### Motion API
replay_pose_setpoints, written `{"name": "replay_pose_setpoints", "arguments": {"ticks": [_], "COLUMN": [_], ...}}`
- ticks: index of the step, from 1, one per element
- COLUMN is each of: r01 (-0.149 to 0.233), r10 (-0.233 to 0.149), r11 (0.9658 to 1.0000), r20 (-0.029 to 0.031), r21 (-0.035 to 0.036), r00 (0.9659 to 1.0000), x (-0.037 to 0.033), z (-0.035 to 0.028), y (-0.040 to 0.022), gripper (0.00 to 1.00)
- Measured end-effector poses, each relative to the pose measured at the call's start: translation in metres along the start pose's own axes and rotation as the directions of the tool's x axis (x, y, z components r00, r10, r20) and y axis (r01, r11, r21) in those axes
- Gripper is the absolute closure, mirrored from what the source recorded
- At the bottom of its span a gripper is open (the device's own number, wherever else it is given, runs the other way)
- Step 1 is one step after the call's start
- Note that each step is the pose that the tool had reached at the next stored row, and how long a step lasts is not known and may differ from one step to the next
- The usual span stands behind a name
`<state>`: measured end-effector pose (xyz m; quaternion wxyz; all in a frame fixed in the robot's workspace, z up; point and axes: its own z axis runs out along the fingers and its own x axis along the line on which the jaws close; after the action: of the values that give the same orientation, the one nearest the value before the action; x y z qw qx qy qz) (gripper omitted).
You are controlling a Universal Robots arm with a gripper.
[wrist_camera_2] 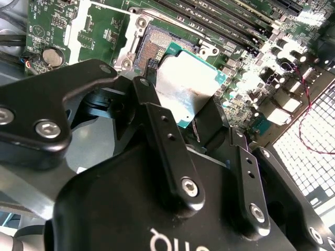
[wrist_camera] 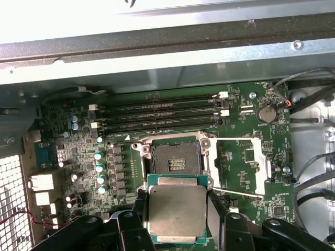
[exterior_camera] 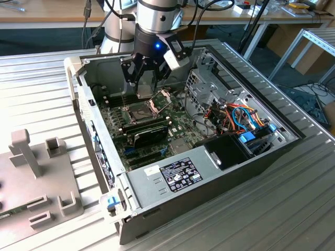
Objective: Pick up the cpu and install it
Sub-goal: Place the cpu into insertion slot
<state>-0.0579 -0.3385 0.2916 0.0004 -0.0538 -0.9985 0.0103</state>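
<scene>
The cpu (wrist_camera: 177, 212), a flat square chip with a dull silver top and green edge, hangs between my gripper's black fingers (wrist_camera: 215, 212). My gripper (wrist_camera_2: 184, 112) is shut on the cpu (wrist_camera_2: 186, 83), gripping two opposite edges. The chip hovers a little above the motherboard (wrist_camera: 238, 157), just beside the open socket (wrist_camera: 175, 159), whose gold contacts are bare. The socket (wrist_camera_2: 156, 44) has its metal load frame (wrist_camera: 238, 164) swung open to one side. In the exterior view my gripper (exterior_camera: 148, 78) reaches down into the open computer case, above the socket (exterior_camera: 137, 111).
The case wall (exterior_camera: 172, 175) rings the board. A black expansion card (exterior_camera: 149, 133) lies near the socket, and memory slots (wrist_camera: 162, 112) run along the socket's other side. A drive cage (exterior_camera: 201, 86) and coloured cables (exterior_camera: 238, 117) sit at the exterior view's right. A grey fixture (exterior_camera: 36, 172) stands outside at its left.
</scene>
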Motion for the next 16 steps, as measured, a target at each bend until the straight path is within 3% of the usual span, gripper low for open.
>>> {"name": "replay_pose_setpoints", "arguments": {"ticks": [2, 5, 9, 11, 16], "r01": [-0.001, -0.044, -0.112, -0.147, -0.256], "r10": [0.001, 0.044, 0.112, 0.147, 0.256], "r11": [1.0000, 0.9991, 0.9937, 0.9892, 0.9666], "r20": [0.0000, -0.0009, -0.0023, -0.0030, -0.0053], "r21": [0.0000, 0.0001, 0.0002, 0.0003, 0.0008], "r00": [1.0000, 0.9991, 0.9937, 0.9892, 0.9666], "x": [0.0000, 0.0000, 0.0000, 0.0000, 0.0000], "z": [0.0000, 0.0001, 0.0003, 0.0004, 0.0006], "y": [0.0000, 0.0000, 0.0000, 0.0000, 0.0000], "gripper": [0.45, 0.45, 0.45, 0.45, 0.45]}}
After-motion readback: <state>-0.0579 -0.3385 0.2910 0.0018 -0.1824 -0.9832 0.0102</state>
